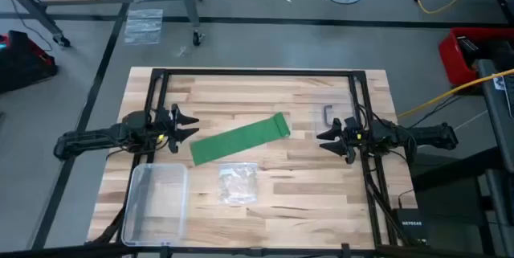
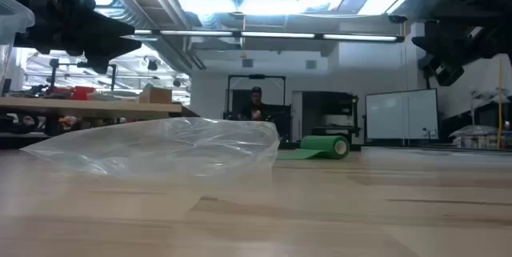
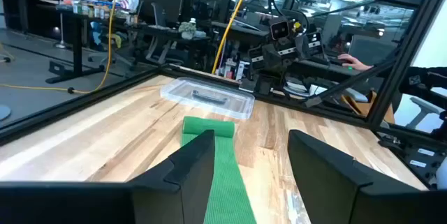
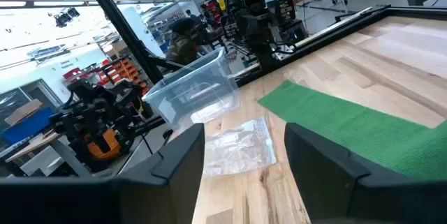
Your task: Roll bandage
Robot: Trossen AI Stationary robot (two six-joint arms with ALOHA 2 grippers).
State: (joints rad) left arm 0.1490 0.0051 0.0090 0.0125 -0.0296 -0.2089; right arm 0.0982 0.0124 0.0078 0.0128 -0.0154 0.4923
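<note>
1. Both of our claws stand open and hold nothing: the left gripper hangs above the table just off the near end of the bandage, and the right gripper hangs over the table's right side, a little apart from the strip's far end.
2. In the left wrist view our two fingers are spread wide, with the green strip running out between them and below; in the right wrist view the fingers are likewise parted, with nothing between them.
3. We see the bandage lying slantwise across the middle of the wooden table, mostly flat and unrolled.
4. At its end nearer the right arm, a small roll has already formed; the low view shows it as a short green cylinder with flat fabric trailing from it.
5. We judge the task barely begun: only a few turns are wound, and nearly the whole strip is still to be rolled.
6. A clear plastic bag lies just below the strip, and a clear plastic box sits at the table's lower left; neither touches the bandage.
7. What is left, as we read it, is to take hold at the rolled end and wind along the strip toward the left arm.
</note>
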